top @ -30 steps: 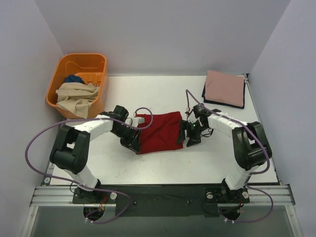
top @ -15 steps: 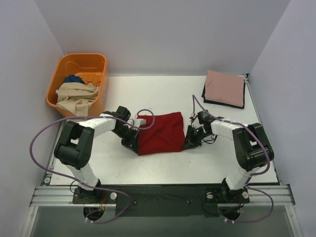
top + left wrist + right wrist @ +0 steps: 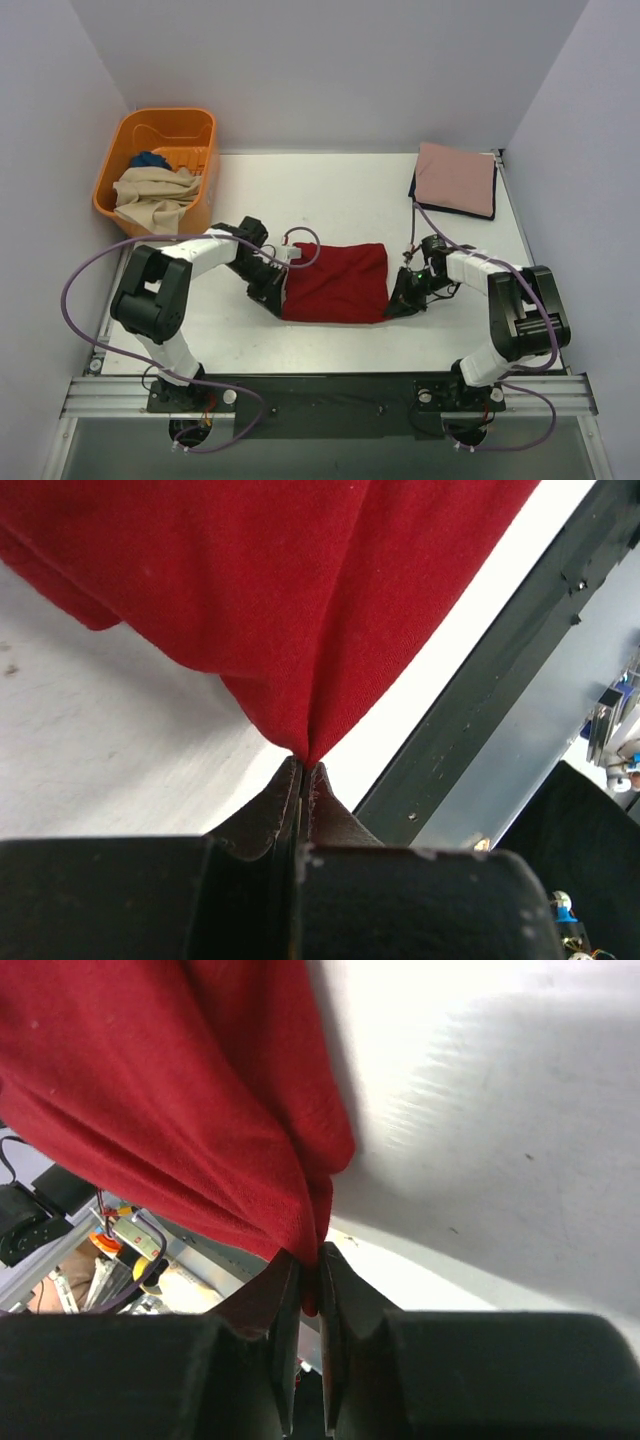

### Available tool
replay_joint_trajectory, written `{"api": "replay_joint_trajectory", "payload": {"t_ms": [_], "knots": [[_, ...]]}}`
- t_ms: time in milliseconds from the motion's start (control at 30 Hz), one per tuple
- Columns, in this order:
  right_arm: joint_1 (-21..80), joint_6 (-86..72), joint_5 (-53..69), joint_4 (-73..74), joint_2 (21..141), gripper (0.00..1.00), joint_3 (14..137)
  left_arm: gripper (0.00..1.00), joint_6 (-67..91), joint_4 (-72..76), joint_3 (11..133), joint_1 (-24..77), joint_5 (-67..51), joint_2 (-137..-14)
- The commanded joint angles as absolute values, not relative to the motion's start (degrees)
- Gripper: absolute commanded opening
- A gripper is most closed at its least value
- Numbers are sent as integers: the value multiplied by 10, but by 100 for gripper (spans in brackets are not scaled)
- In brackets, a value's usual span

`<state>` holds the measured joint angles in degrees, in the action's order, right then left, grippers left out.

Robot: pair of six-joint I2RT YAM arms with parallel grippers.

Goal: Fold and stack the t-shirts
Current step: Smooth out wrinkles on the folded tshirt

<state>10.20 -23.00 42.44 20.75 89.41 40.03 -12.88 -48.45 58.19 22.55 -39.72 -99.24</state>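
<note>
- At the far left of the white table (image 3: 330, 190) stands an orange plastic basket (image 3: 168, 116). A crumpled beige cloth t-shirt (image 3: 152, 192) fills most of it. Only a small part of a blue t-shirt (image 3: 150, 159) shows behind the beige one, and the rest is covered.
- The left gripper (image 3: 277, 290) is low at the left edge of the dark red cloth t-shirt (image 3: 335, 284). From above, its black fingers are hard to separate from the shadow. In the left wrist view the jaws are pressed together on a pinch of red cloth, which fans out from that point.
- The dark red t-shirt lies in the middle of the table, nearer to the arms, stretched between the two grippers. It looks like a wide, folded rectangle with soft creases. Sleeves and collar cannot be made out, and both wrist views cut the cloth off at their borders.
- The right gripper (image 3: 398, 303) is at the lower right corner of the red t-shirt. In the right wrist view its jaws are nearly closed, with a bunched fold of red cloth clamped between them.
- At the far right corner, a folded dusty pink t-shirt (image 3: 457, 177) lies on a navy t-shirt (image 3: 450, 209). Only thin edges of the navy one are visible.
</note>
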Motion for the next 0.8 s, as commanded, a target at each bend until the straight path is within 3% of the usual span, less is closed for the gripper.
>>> {"api": "replay_joint_trajectory", "payload": {"t_ms": [0, 100, 133, 233, 267, 400, 567, 767], "knots": [[96, -220, 381, 272, 903, 16, 385, 0, -163, -528, 584, 236, -413, -971], [93, -212, 381, 274, 898, 36, 399, 35, -177, -554, 620, 226, -433, -978], [93, -206, 380, 281, 894, 41, 416, 39, -191, -560, 632, 213, -438, -979], [88, -185, 358, 303, 868, 44, 460, 57, -241, -609, 706, 172, -470, -985], [88, -174, 343, 311, 860, 44, 486, 70, -260, -625, 740, 170, -476, -987], [93, -174, 308, 285, 856, 41, 542, 88, -326, -656, 791, 169, -511, -991], [120, -215, 286, 191, 898, 41, 586, 85, -123, -351, 736, 171, -425, -998], [137, -226, 279, 172, 989, 42, 652, 63, -66, -220, 751, 175, -349, -1056]]}}
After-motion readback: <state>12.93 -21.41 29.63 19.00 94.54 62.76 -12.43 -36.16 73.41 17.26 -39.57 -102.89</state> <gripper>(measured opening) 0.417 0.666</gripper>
